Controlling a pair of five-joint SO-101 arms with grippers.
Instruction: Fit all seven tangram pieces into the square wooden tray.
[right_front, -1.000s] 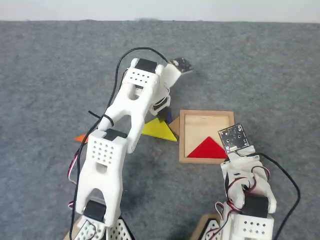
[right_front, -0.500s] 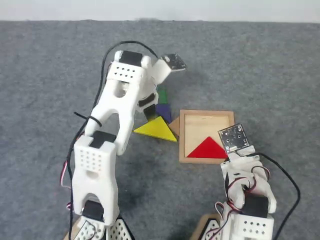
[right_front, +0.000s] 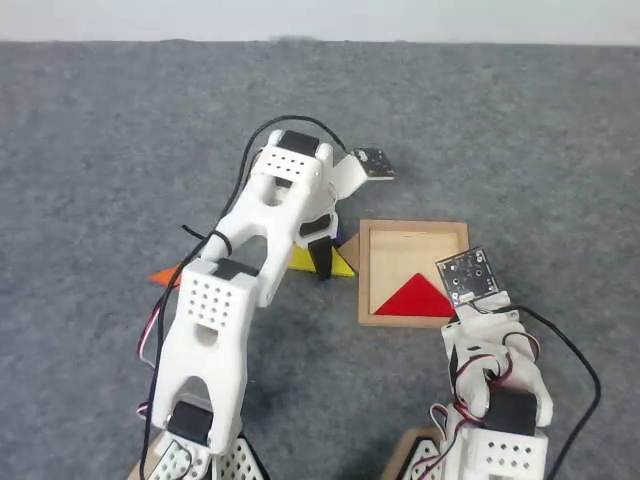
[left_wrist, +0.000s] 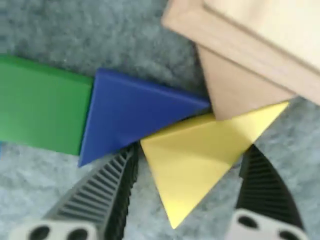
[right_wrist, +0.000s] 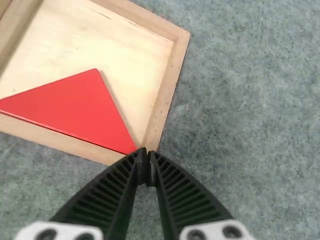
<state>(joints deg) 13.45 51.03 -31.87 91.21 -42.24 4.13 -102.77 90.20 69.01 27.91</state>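
Note:
The square wooden tray (right_front: 414, 232) lies right of centre with a red triangle (right_front: 413, 297) flat in its near part. My left gripper (left_wrist: 191, 150) is open and straddles a yellow triangle (left_wrist: 200, 155) on the mat just left of the tray; the yellow triangle (right_front: 338, 265) peeks out from under that arm in the high view. A blue triangle (left_wrist: 135, 117) and a tan piece (left_wrist: 240, 90) touch it. My right gripper (right_wrist: 146, 156) is shut, its tips at the tray rim (right_wrist: 167, 95) by the red triangle (right_wrist: 70, 115).
An orange piece (right_front: 163, 276) lies on the grey mat left of the left arm. The tan piece sits against the tray's corner (left_wrist: 185, 22). Open mat stretches behind and to the right of the tray.
The left arm swung out to the left, baring the green and blue pieces, then came back and down over the yellow triangle. The right arm has not moved.

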